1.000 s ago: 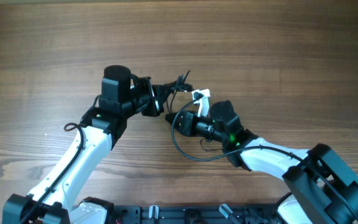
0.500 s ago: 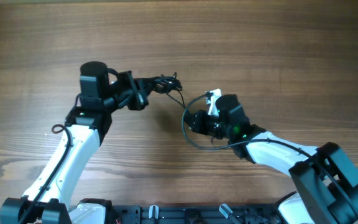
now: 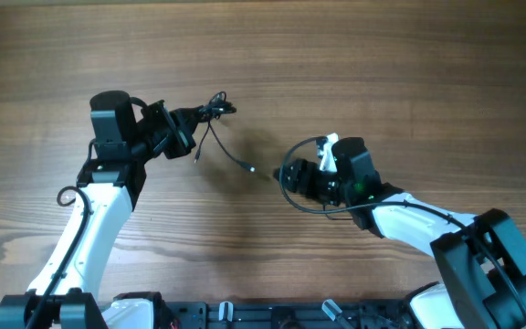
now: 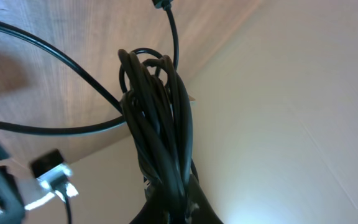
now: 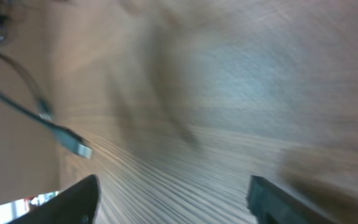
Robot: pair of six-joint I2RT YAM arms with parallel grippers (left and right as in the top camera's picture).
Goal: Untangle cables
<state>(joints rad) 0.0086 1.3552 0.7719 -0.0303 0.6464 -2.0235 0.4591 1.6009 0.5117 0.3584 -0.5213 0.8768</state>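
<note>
Cables [image 3: 211,108]: tight bundle in the upper left-centre of the overhead frame, lifted off the worktop [image 3: 400,55] and pinched by the left fingers [image 3: 185,116]. Left wrist view shows the loops running straight down into that clamp.

One loose strand [image 3: 227,153] hangs from the bundle and trails toward frame centre, ending in a small plug [image 3: 250,169].

Right fingers [image 5: 73,202] stand wide apart with nothing between them, aimed at bare wood. The plug shows at the left of the right wrist view, well off their line.

My read of the step is to regrasp the free end and draw it out. To do that well:
- Keep your left pinch firm; it's the anchor.
- Swing the right fingers left onto the strand just behind the plug, not on the metal tip, which looks slick.
- Pull slowly toward the lower right of the frame, away from the bundle. Stop if the loops cinch.
- Don't grab the thicker arm wire [image 3: 288,194] looping beside the right wrist.

Materials: cord is thin, round and limp, with a glossy black jacket folded into several long loops. Plug is flat and silver-tipped. Worktop is matte wood grain, so it probably gives little drag.
</note>
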